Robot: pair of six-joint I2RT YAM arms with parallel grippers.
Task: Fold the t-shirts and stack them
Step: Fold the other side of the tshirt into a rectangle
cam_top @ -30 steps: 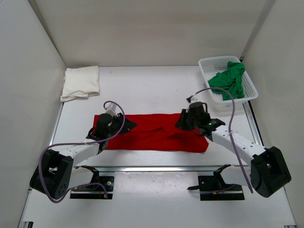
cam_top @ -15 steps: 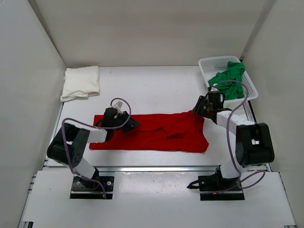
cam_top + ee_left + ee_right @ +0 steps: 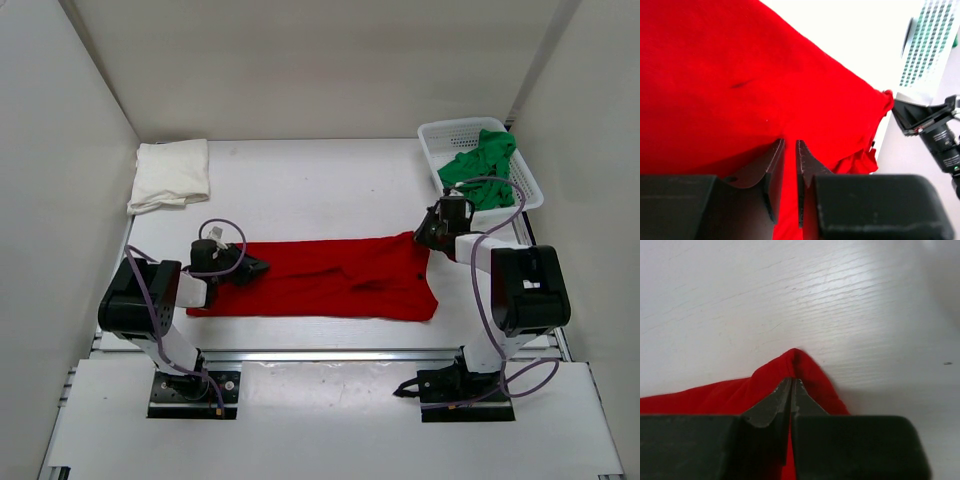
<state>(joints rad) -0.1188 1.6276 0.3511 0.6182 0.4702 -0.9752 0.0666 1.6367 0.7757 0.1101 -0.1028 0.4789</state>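
Soft red t-shirt (image 3: 330,280), a creased rectangle, pinched by left gripper (image 3: 789,143) and right gripper (image 3: 792,381)

White mesh basket (image 3: 436,142), far right

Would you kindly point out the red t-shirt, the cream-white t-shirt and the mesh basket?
red t-shirt (image 3: 330,280), top external view, middle of the cloth.
cream-white t-shirt (image 3: 170,172), top external view, centre of the bundle.
mesh basket (image 3: 440,140), top external view, bare left wall.
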